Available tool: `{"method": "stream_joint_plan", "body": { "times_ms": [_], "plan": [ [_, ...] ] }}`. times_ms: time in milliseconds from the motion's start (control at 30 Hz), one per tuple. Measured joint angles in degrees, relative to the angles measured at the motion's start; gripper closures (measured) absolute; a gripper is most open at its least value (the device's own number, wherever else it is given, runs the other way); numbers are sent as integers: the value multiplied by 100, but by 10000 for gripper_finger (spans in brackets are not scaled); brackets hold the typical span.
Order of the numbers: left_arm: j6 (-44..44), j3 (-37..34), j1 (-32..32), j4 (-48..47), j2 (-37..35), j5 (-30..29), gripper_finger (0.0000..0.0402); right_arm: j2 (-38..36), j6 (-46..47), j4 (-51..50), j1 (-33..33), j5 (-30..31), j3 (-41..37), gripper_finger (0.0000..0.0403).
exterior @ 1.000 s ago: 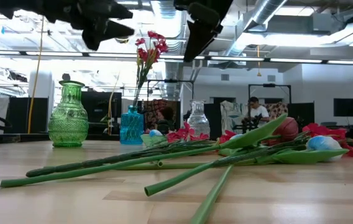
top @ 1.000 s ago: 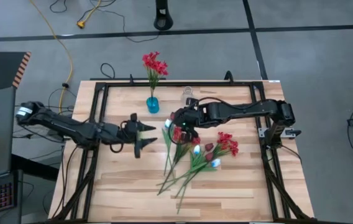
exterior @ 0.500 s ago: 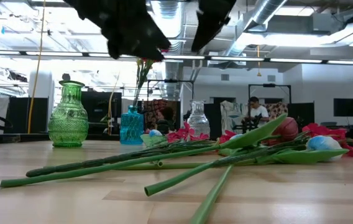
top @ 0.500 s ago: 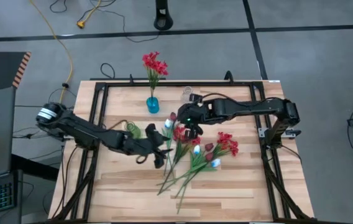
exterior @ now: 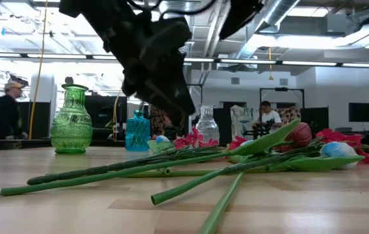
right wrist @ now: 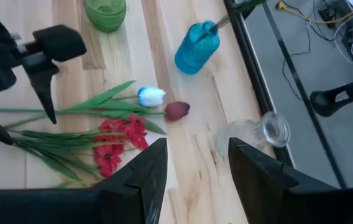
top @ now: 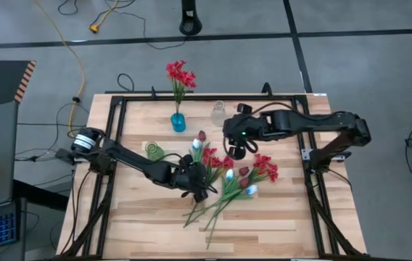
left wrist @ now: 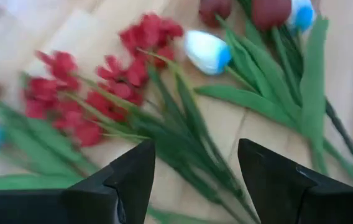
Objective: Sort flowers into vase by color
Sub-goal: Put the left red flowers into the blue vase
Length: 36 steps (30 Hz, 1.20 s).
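Two tools, both with fingers apart.
Left tool (top: 200, 190) hovers over loose red clustered flowers (left wrist: 111, 78); right tool (top: 236, 151) hangs above wooden bench (top: 148, 210).

A robotics lab or industrial workshop. Wooden butcher-block surface (top: 141, 210) framed by black metal rails (top: 112, 145), set on a bare grey concrete floor (top: 365, 65) marked with dark tape lines. Yellow cable (top: 75, 51) trailing across that floor beyond the surface's far left corner, hazard-striped mat (top: 3, 80) off the left edge. Exposed ducts and pipes (exterior: 282, 13) overhead with strip lighting, open hall behind. Person seated (exterior: 267, 117) at a distant workstation, another person (exterior: 2, 114) at far left, monitor (exterior: 363, 112) at right.
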Motion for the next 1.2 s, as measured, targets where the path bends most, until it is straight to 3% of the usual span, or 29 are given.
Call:
{"method": "stream_joint_plan", "body": {
  "times_ms": [400,700,1200],
  "plan": [
    [-910,18,25,56,600,541,184,-555,659,696,22,-8,-1146,207],
    [-1017,31,20,138,916,548,193,-334,784,908,243,-9,-1191,207],
    [-973,7,34,189,862,525,372,-386,1023,716,237,167,-1190,207]
  ]
}}
